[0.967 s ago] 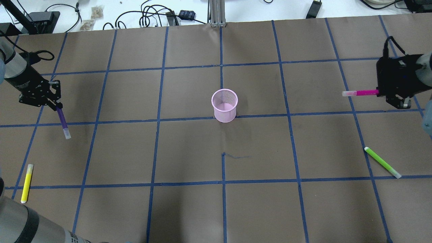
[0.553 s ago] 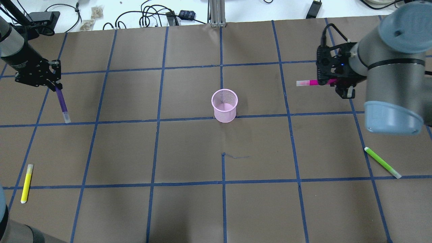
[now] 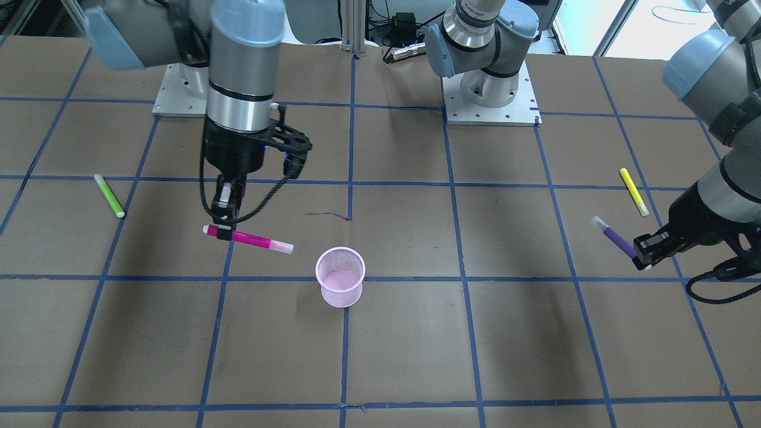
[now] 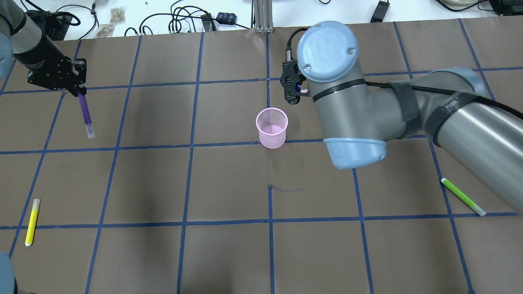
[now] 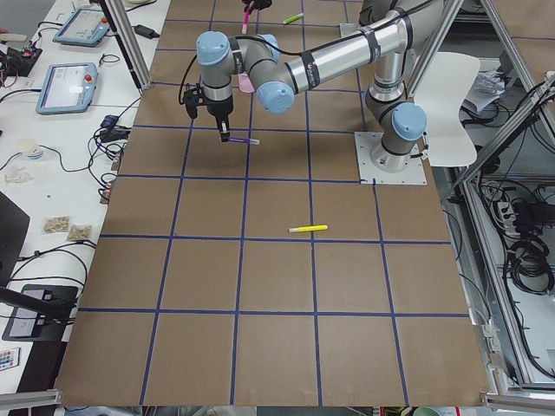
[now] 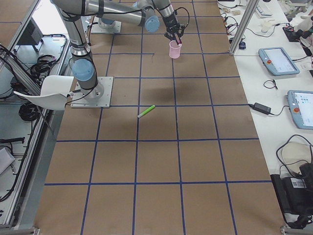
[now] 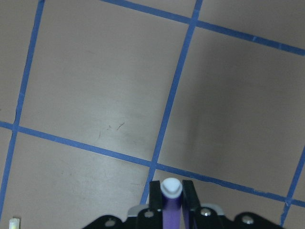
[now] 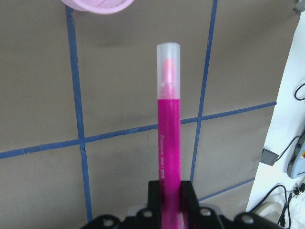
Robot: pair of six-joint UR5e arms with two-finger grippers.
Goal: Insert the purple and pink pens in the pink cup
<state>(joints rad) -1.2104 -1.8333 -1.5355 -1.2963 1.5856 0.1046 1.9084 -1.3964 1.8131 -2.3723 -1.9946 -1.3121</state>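
The pink mesh cup [image 4: 271, 127] stands upright at the table's middle, also seen in the front view [image 3: 340, 285]. My right gripper [image 3: 225, 232] is shut on the pink pen [image 3: 250, 239] and holds it level above the table, its capped tip close beside the cup's rim. In the right wrist view the pink pen [image 8: 168, 129] points past the cup [image 8: 97, 5]. In the overhead view my right arm hides that gripper. My left gripper [image 4: 79, 90] is shut on the purple pen [image 4: 86, 114], far to the left of the cup, with the cap slanting down.
A yellow pen [image 4: 32, 221] lies near the front left of the table. A green pen [image 4: 463, 196] lies at the front right. Cables and small devices [image 4: 184, 20] lie beyond the table's far edge. My right arm's elbow [image 4: 351, 118] hangs over the area right of the cup.
My right arm has swung from the table's right edge to just beside the cup, carrying the pink pen. My left gripper has moved toward the far edge with the purple pen.
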